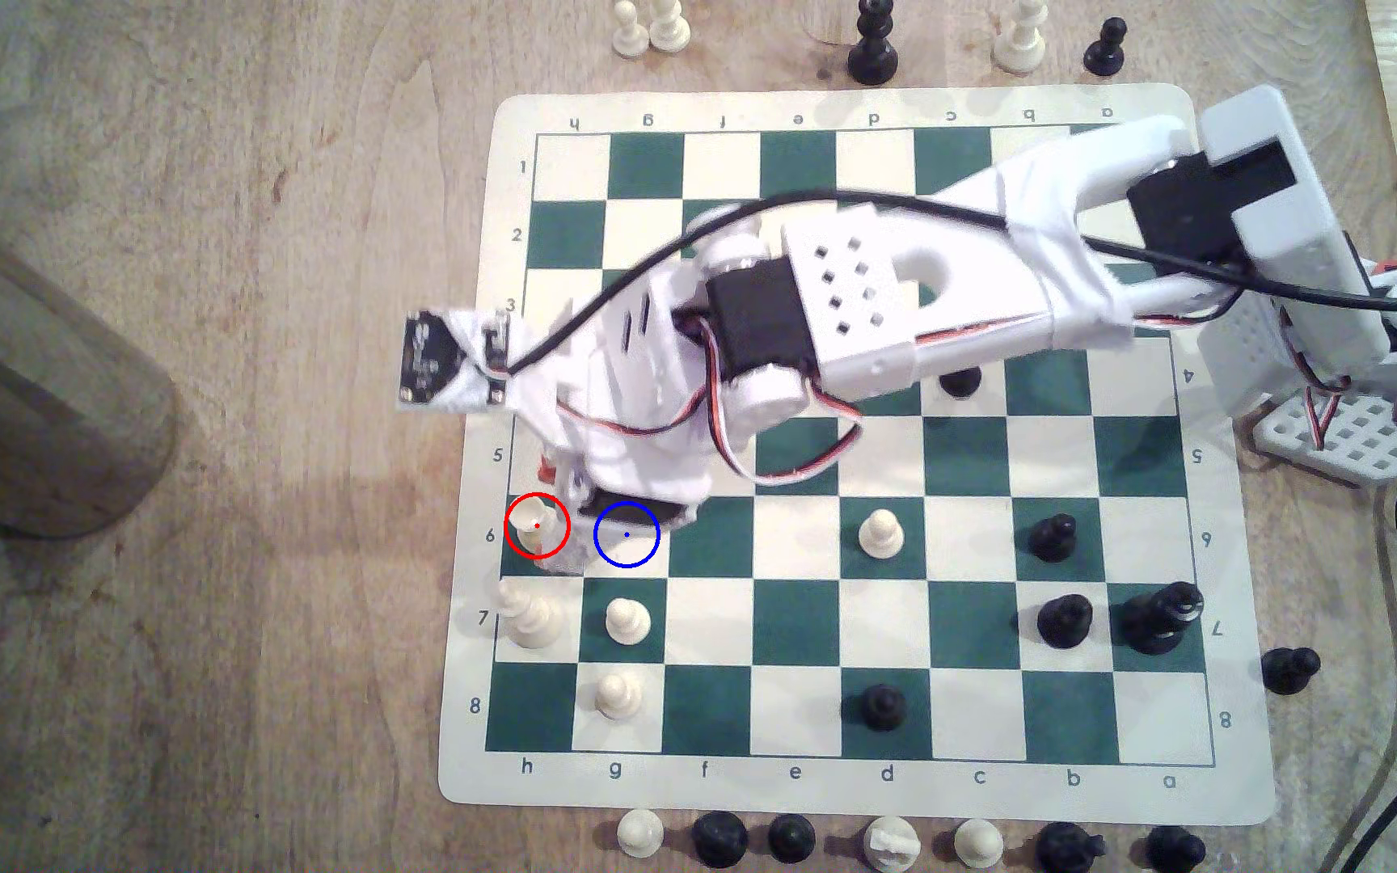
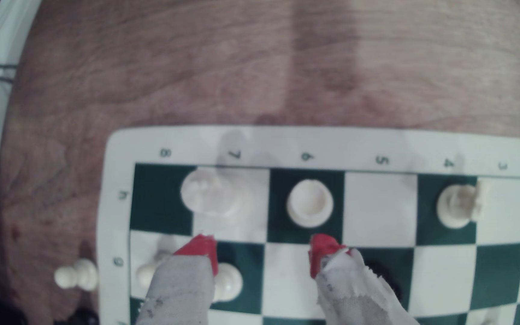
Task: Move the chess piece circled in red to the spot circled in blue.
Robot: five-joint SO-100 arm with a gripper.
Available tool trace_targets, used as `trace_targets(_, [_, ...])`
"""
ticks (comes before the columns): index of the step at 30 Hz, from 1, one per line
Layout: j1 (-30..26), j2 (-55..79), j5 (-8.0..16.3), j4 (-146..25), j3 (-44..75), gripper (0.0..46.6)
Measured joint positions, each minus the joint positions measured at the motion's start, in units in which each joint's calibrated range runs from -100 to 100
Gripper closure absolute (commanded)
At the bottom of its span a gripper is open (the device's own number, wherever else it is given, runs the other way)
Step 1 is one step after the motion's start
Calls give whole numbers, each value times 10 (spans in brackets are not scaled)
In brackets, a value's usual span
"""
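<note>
Cream-white, the ringed piece (image 1: 535,527) stands upright on a dark-green square in row 6, column h, at the board's (image 1: 846,785) edge toward the exterior view's left. The blue spot (image 1: 626,535) is the light square just beside it, toward the exterior view's right, partly under the arm. The claw (image 2: 263,254) hangs above the board with its red tips (image 2: 201,248) spread apart, gripping nothing; the piece (image 2: 309,203) sits just beyond the tips, untouched. A crowned piece (image 1: 529,619) stands in row 7 on the wooden counter's (image 1: 258,504) board.
</note>
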State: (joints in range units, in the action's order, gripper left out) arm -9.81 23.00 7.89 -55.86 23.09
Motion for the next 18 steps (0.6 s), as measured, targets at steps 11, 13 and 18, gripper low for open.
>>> trace_targets(11, [0,39,6,29,0,318])
trace_targets(13, [4,48,7,30,0,317])
trace_targets(18, [4,58,7,37,0,316])
